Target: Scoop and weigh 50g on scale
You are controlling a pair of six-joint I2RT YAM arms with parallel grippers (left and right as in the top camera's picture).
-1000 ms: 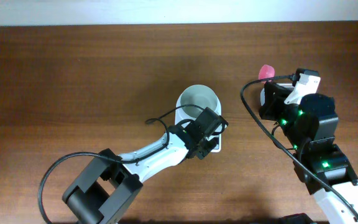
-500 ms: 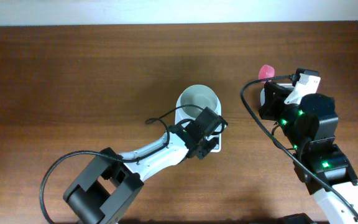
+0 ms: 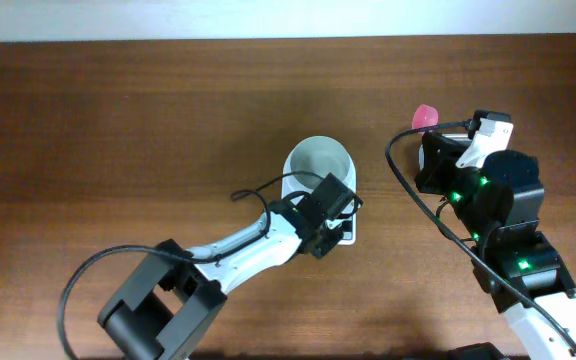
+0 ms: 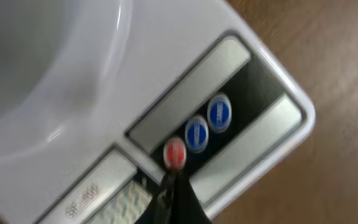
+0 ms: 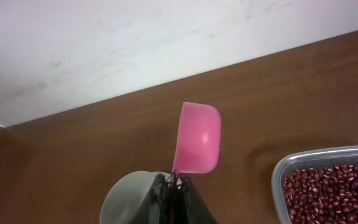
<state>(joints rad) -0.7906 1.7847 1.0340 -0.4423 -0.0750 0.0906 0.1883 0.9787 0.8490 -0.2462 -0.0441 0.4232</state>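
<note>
- Left wrist view: left gripper (image 4: 171, 190) fingers are pinched together with nothing between them. The tip sits at the lower edge of the red button (image 4: 174, 153); can't tell if it presses.
- Just past the red button are two blue buttons (image 4: 196, 133) in a row on the dark panel. The grey display (image 4: 95, 198) is at the lower left, its digits blurred.
- Beyond the panel is the scale (image 4: 185, 37) body, with its white bowl (image 4: 36, 56) filling the upper left and showing no grains. Only this view shows the buttons and display.
- Right wrist view: right gripper (image 5: 171, 190) fingers are clenched on the handle of the pink scoop (image 5: 197, 143). The scoop cup points away towards the wall (image 5: 104, 43).
- To the right of the scoop is a clear tub (image 5: 279, 171) holding the beans (image 5: 334, 190), a dark red-brown heap. Only this view shows them.
- Overhead: the scale stands mid table (image 3: 118, 120) with the left arm's wrist covering its front panel.
- The right arm is well apart on the right side. The scoop pokes out beyond it towards the far edge.
</note>
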